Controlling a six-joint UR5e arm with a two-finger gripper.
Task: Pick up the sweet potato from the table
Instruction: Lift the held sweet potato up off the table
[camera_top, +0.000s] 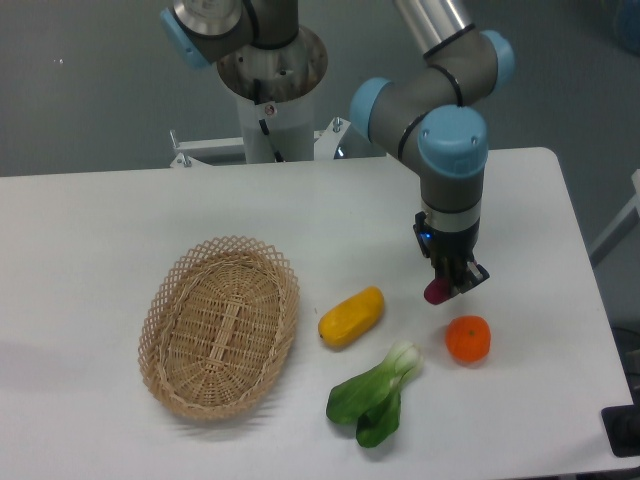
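Gripper (452, 280) clamps sweet potato (437, 292), seemingly lifted off white table (100, 220); grey wall behind.

The small slim sweet potato (437, 292) is dark pinkish purple, above the big flat white table (100, 230). The oval woven basket (220, 327) is tan with a criss-cross pattern. The round fruit (468, 339) is orange.

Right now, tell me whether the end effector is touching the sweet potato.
Touching. The fixed camera shows the end effector closed around the sweet potato, whose purple end pokes out below the fingers, above the table near the orange fruit.
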